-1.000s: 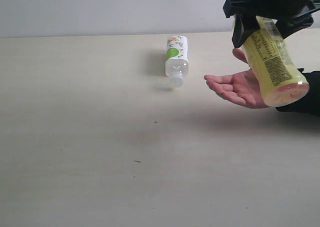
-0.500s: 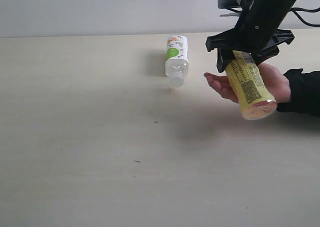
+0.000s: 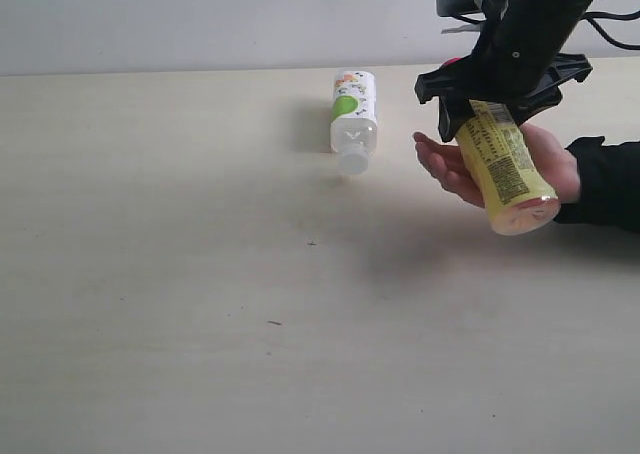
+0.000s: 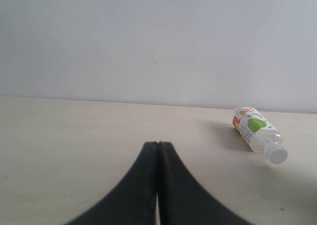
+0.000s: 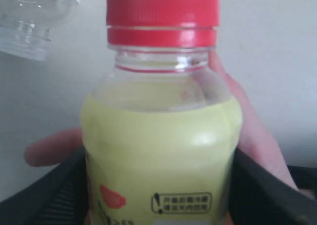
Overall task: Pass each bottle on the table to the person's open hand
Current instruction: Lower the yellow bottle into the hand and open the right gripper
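Toward the table's [image 3: 200, 324] far right corner, exterior view, my right jaws gripped the yellow bottle [image 3: 505, 169], its long axis tilted across the person's open hand [image 3: 447, 164]. Left wrist: left jaws pressed together, empty, while the white-capped bottle [image 4: 255, 132] lay sideways. Right wrist: red cap [image 5: 162, 14], palm just behind.

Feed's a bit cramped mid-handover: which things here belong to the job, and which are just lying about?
Job: yellow bottle, held in the right gripper; person's open hand; white-capped bottle lying on the table.
Lying about: only a few small dark specks on the table.
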`<state>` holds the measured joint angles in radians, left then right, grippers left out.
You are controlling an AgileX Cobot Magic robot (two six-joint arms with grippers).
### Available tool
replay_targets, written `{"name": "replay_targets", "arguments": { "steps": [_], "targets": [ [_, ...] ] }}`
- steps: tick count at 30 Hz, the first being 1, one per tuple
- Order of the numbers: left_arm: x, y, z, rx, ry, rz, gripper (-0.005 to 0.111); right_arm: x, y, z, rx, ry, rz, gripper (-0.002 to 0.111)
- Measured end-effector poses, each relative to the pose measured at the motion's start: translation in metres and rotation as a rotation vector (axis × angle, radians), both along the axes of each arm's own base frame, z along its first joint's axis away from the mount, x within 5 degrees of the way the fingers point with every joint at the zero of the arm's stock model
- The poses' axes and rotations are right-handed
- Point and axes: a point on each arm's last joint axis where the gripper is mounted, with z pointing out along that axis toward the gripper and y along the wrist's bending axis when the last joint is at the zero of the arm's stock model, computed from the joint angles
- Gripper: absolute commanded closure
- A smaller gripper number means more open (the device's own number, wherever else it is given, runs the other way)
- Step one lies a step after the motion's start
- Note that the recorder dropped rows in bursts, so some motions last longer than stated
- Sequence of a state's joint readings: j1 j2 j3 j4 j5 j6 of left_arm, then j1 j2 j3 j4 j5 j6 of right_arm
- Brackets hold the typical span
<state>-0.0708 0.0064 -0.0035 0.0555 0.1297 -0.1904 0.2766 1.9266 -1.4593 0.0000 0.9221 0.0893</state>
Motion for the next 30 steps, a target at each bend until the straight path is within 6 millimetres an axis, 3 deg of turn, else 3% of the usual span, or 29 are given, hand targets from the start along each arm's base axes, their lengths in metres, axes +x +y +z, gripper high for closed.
{"name": "replay_targets", "arguments": {
  "steps": [4, 7, 26, 30],
  "targets": [
    [0.0, 0.0, 0.0, 0.0, 0.0, 0.0, 0.107, 0.0, 0.0, 0.0, 0.0, 0.0, 0.0, 0.039],
    [0.0, 0.0, 0.0, 0.0, 0.0, 0.0, 0.107, 0.0, 0.0, 0.0, 0.0, 0.0, 0.0, 0.032],
    [0.0, 0.0, 0.0, 0.0, 0.0, 0.0, 0.107, 0.0, 0.0, 0.0, 0.001, -0.002, 0.0, 0.031],
    [0.0, 0.0, 0.0, 0.0, 0.0, 0.0, 0.107, -0.002, -0.001, 0.012, 0.011, -0.039, 0.0, 0.031]
  ]
}}
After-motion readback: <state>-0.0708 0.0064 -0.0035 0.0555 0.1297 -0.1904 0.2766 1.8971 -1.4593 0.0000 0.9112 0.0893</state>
